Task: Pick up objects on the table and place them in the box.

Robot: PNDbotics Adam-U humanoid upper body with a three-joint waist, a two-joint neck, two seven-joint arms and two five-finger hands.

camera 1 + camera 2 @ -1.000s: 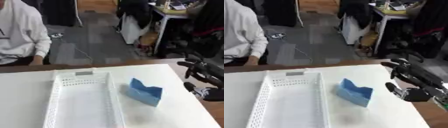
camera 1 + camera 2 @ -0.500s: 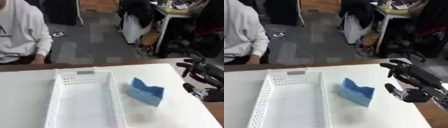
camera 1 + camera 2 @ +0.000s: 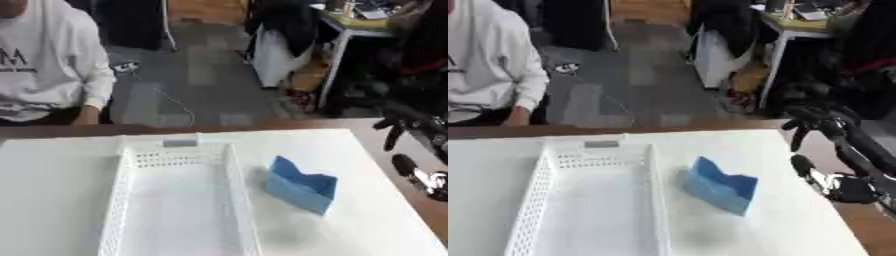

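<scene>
White tabletop (image 3: 500, 200) fills the near part of our view, with a strip of brown wood along its far and right edges. Beyond it we see grey office floor, a desk with clutter far right, and dark chairs.

On the table we have a white perforated box (image 3: 535, 205), long and open-topped, running from the far middle toward us on the left half. We see nothing inside it. Just to its right lies a blue folded object (image 3: 721, 191), resting on the table, its notched top edge up, close beside the box wall but apart from it.

Our right hand (image 3: 826, 145) shows at the right edge, black with silver parts, over the table's right border and well apart from the blue object. Its fingers (image 3: 796, 131) are spread and relaxed, curled round nothing, and the thumb (image 3: 801, 166) points toward the table. In the left eye view only part of this hand appears, at the right edge. Our left hand shows in neither view.
</scene>
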